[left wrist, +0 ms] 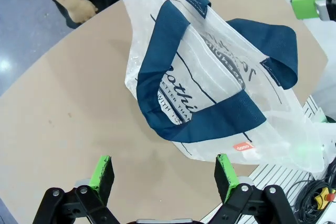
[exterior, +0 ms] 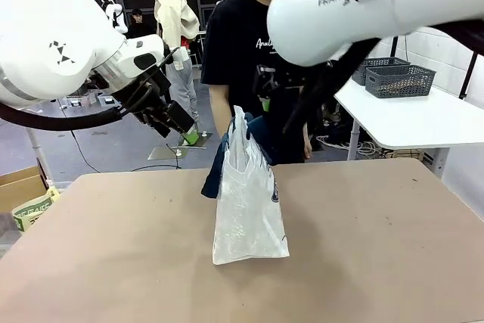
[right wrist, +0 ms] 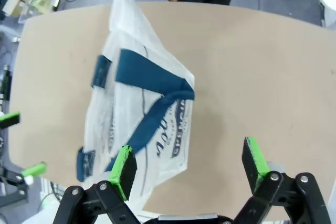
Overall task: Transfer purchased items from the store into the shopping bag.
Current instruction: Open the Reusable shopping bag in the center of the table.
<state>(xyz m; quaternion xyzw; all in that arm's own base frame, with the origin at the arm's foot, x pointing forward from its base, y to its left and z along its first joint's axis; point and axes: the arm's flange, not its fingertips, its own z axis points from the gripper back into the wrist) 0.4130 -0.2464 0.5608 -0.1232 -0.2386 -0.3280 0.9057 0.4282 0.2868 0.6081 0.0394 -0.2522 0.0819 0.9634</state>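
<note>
Bag prep before loading
Left gripper [left wrist: 163, 167] and right gripper [right wrist: 189, 153] hang wide open and empty over the standing shopping bag [exterior: 249, 213]; next they likely need its navy handles [left wrist: 157, 66], its mouth seemingly collapsed.

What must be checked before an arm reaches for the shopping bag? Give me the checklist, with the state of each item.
1. Left gripper fingers open and empty: ok.
2. Right gripper fingers open and empty: ok.
3. Shopping bag standing on the table: ok.
4. Bag mouth open enough for items: cannot tell; the navy handles cross its top.
5. Person's hand clear of the bag: ok, it is at the far table edge, apart from the bag.
</note>
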